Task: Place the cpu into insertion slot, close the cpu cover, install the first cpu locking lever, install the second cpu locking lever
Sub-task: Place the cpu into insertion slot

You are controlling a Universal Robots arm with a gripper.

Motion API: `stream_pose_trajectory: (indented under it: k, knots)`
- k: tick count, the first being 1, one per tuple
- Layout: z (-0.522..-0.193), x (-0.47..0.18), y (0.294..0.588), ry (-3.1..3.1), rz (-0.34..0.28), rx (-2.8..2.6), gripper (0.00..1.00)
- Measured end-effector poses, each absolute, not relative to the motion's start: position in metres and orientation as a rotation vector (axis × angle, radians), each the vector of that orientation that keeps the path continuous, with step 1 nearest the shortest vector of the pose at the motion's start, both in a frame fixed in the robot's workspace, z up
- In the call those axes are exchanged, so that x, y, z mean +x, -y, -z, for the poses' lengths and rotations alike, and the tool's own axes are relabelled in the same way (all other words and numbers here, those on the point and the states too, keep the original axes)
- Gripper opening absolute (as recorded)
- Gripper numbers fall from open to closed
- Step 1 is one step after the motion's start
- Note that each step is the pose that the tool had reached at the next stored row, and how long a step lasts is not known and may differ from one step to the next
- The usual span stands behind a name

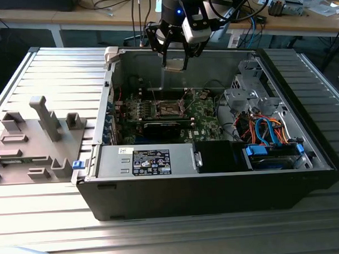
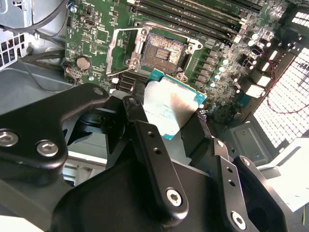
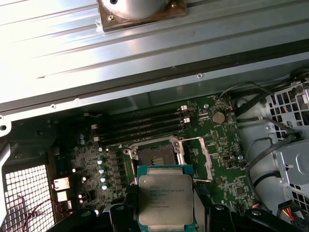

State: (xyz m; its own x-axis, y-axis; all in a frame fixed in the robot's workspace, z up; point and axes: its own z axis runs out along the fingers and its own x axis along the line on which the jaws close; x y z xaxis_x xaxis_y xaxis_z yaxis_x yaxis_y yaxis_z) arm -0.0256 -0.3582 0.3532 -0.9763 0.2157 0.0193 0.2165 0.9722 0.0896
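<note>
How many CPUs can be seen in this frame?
1. The cpu is held in the tool, up over the open case. The slot is empty, so none sits there.

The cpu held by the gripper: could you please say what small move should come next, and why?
Probably lower it toward the insertion slot: the gripper holds the cpu well above the motherboard, and the slot sits empty with its cpu cover open.
</note>
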Motion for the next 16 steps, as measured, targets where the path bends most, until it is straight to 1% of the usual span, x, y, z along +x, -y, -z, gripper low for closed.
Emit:
stream_pose_trajectory:
  k: [16]
  knots:
    - [-0.3532, -0.0256, 0.3582, 3.108, 0.143, -0.371, 0.54]
